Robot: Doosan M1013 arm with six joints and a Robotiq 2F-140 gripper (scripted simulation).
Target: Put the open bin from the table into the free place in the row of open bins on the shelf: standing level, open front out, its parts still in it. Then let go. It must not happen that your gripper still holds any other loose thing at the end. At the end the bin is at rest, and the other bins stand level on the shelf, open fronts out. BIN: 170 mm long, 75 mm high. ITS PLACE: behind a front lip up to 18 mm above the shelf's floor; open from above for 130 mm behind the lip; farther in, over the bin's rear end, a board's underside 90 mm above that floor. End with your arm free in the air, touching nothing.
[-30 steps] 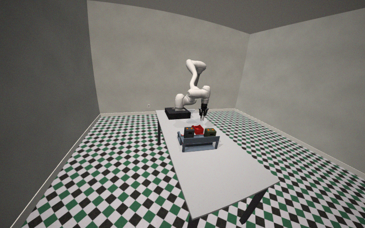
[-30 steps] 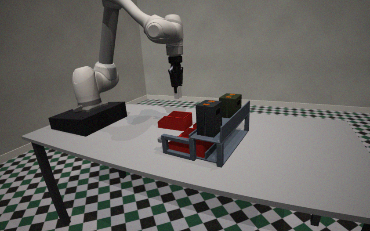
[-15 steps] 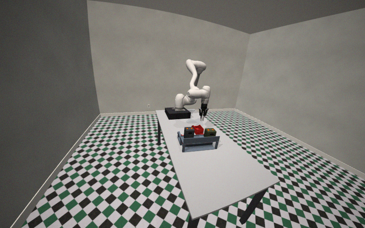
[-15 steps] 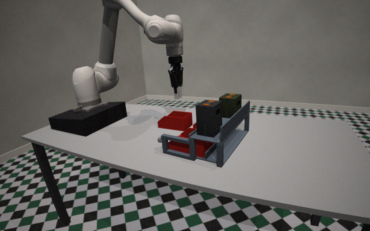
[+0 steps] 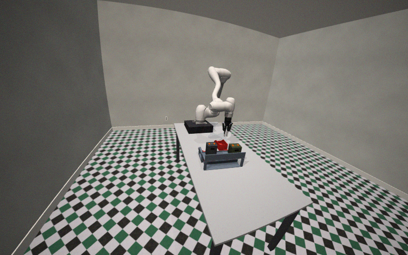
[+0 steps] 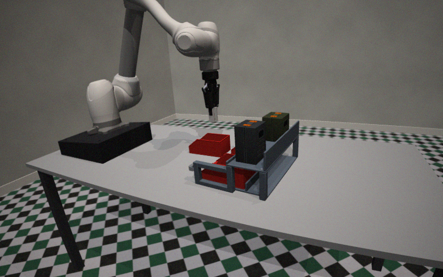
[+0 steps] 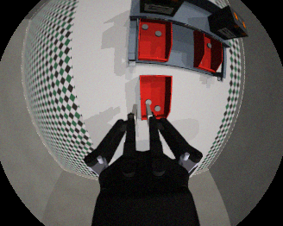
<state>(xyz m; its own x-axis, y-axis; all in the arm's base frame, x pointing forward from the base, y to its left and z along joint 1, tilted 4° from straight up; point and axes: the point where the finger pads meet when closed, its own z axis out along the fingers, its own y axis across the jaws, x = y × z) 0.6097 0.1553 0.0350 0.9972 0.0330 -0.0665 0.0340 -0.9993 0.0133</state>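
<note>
The red open bin (image 5: 221, 145) (image 6: 211, 149) (image 7: 157, 88) stands on the table between the arm's base and the shelf, two round grey parts inside near its low front. The grey shelf (image 5: 224, 156) (image 6: 212, 165) (image 7: 183, 48) holds two red bins, one at the left (image 7: 154, 49) and one at the right (image 7: 210, 58) in the wrist view. The free place lies between them. My gripper (image 5: 226, 134) (image 6: 213, 118) (image 7: 141, 109) points down, high above the table bin's front end. It is open with a narrow gap, nothing between the fingers.
A dark grey box (image 5: 211, 148) (image 6: 249, 144) (image 7: 226, 25) and an olive green box (image 5: 235, 148) (image 6: 275, 125) (image 7: 160, 6) stand on the board over the shelf's rear. A raised rail (image 6: 281, 140) runs behind them. The arm's black base block (image 5: 198, 127) (image 6: 106, 144) stands at the other end.
</note>
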